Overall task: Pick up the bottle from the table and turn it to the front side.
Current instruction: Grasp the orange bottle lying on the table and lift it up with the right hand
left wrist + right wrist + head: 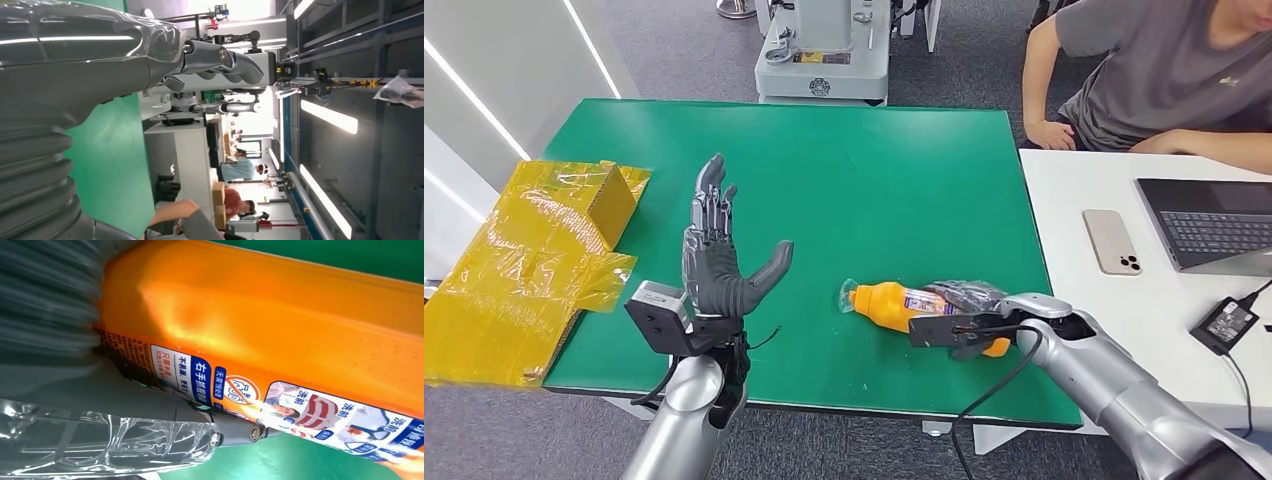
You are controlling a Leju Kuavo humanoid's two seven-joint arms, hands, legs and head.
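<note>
we see the orange plastic bottle with the printed label [902, 303] lying on its side on the green surface [874, 170], clear cap end pointing toward our left, and our right hand [969, 300] lies over its base end with the fingers [964, 292] open around it, one of them along the label in the right wrist view. our left hand [716, 262] stands upright above the surface, well apart from the bottle, its fingers [711, 205] spread wide and holding nothing. a crumpled yellow plastic-wrapped box [534, 260] sits at the surface's left edge, and a person in a grey shirt [1164, 70] sits at the white desk [1074, 290] with a phone [1111, 241] and laptop [1209, 222].
</note>
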